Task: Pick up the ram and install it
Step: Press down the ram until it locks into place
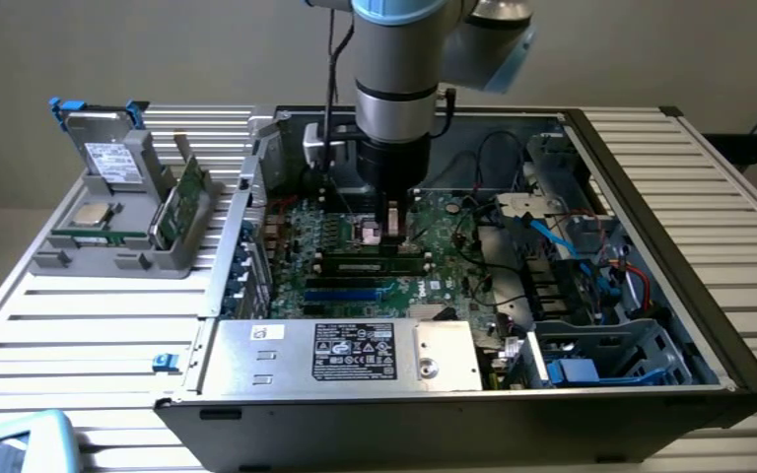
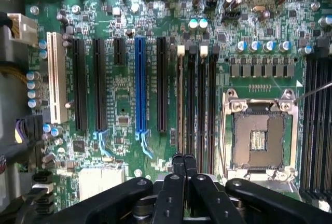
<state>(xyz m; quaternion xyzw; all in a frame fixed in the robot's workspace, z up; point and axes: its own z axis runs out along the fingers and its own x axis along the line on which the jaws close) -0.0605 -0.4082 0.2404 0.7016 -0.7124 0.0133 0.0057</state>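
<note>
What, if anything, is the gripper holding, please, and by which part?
Nothing, it seems: the gripper is shut, fingertips together, above the ram slots.

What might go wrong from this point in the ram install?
1. The shut gripper is right over the ram, which stands in a motherboard slot. A push that is off the slot's line might tilt or bend the stick.
2. The open processor socket lies close beside the slots, so a sideways slip could strike it.

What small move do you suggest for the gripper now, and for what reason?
Probably a gentle press straight down. The shut gripper holds nothing and hangs right above the ram, which already stands in a slot beside the empty processor socket. I cannot tell whether the ram is fully seated.
</note>
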